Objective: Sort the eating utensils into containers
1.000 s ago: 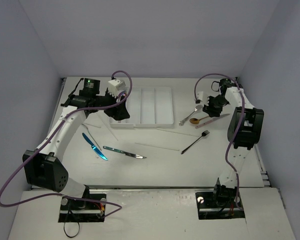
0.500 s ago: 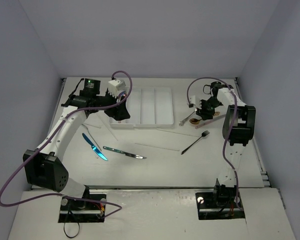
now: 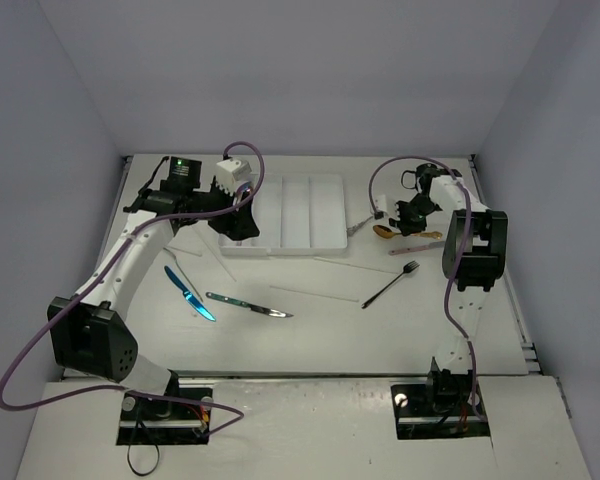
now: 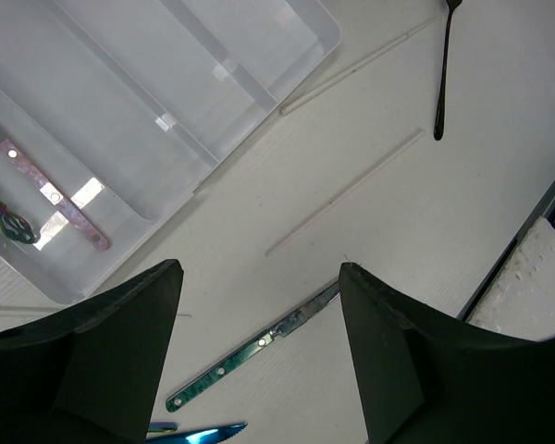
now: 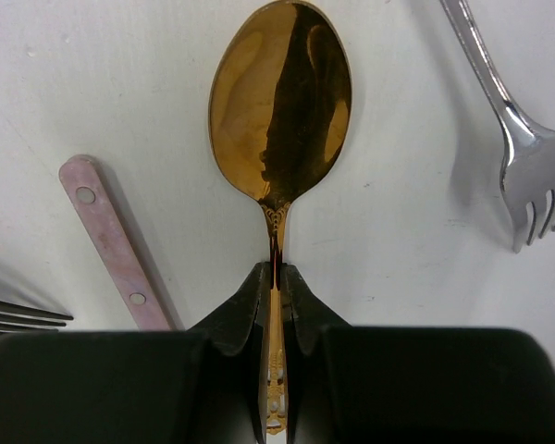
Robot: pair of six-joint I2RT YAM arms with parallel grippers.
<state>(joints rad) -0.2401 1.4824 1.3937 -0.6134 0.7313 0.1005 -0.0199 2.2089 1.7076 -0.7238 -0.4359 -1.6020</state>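
Left arm extends forward and inward, the left gripper (image 4: pixel 259 277) facing down with jaws spread wide and empty; right arm reaches far forward, the right gripper (image 5: pixel 273 277) held low, jaws clamped on the gold spoon (image 5: pixel 279 102) by its handle.

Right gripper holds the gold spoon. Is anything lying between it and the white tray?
Only the silver fork lies on the table between the gold spoon, clamped in the right gripper, and the tray. Once lifted above the table, the spoon should probably clear it.
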